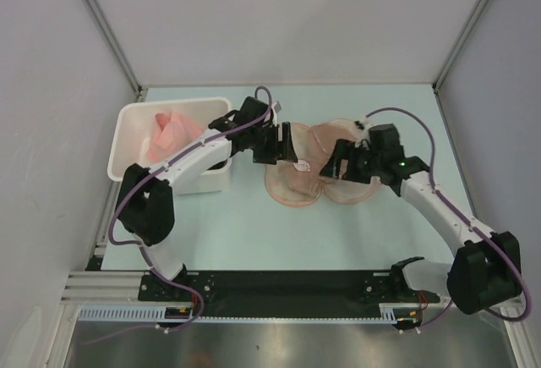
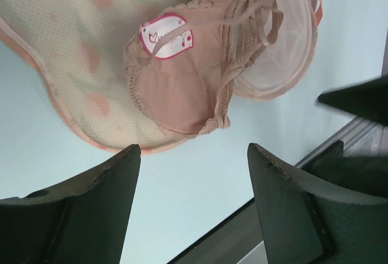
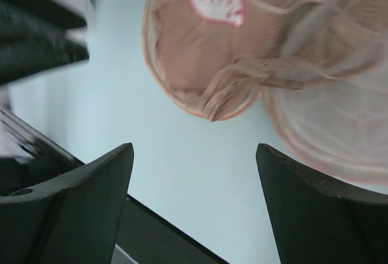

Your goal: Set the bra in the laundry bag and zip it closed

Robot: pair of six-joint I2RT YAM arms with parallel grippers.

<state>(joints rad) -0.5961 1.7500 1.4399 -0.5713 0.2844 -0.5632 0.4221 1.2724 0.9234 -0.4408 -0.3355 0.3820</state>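
The laundry bag [image 1: 292, 192] lies spread open on the table, a cream two-lobed pouch with a peach rim. The beige bra [image 1: 314, 150] rests on its white lining, its cups spread apart and its small pale tag [image 2: 167, 36] facing up. My left gripper [image 1: 286, 144] hovers at the bag's left side and is open. My right gripper [image 1: 336, 163] hovers over the right lobe, also open. In the left wrist view the bra [image 2: 182, 88] sits beyond the empty gap of my left gripper [image 2: 194, 152]. The right wrist view shows the bra [image 3: 206, 51] beyond my empty right gripper [image 3: 194, 152].
A white plastic bin [image 1: 127, 135] holding a pink cloth [image 1: 173, 131] stands left of the bag, under the left arm. A black rail [image 1: 287, 285] runs along the table's near edge. Grey walls close in the back and both sides.
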